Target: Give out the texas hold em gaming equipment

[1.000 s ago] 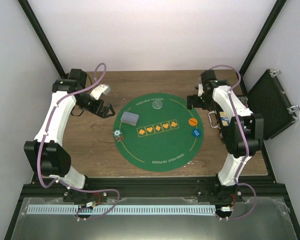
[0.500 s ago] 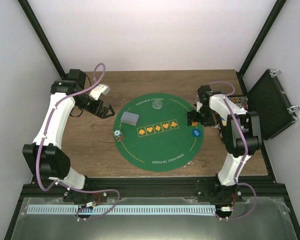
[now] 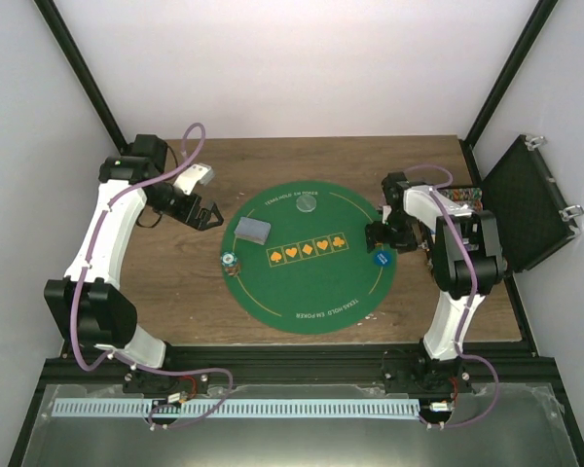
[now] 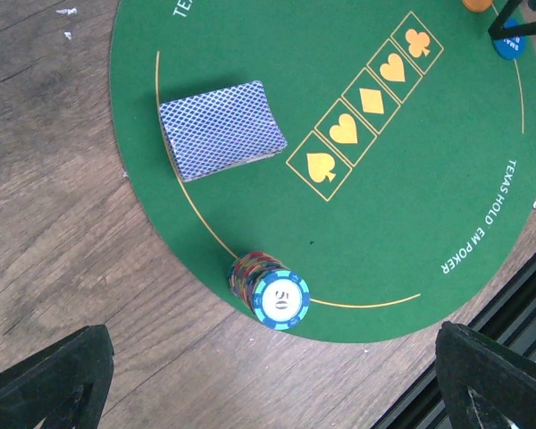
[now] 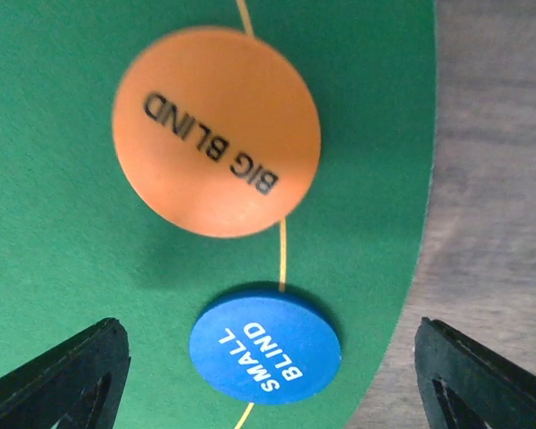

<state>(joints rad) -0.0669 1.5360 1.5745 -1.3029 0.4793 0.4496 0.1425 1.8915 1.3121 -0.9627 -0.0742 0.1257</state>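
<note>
Pose, right arm: elbow folded, wrist pitched down over right rim of green mat. Right tool released, fingers spread wide, empty, straddling blue SMALL BLIND disc without contact. Orange BIG BLIND disc just beside blue one, apart, both flat on mat; lettering upside down and slanted in right wrist view.

Pose, left arm: extended over bare worktop left of mat. Left tool released, empty, aimed toward mat.

Card deck face down on mat's left part, slightly fanned, long axis roughly left–right in top view, slightly tilted. Chip stack upright, on near-left rim. Clear-grey disc at far side. Open black case right of right arm.
</note>
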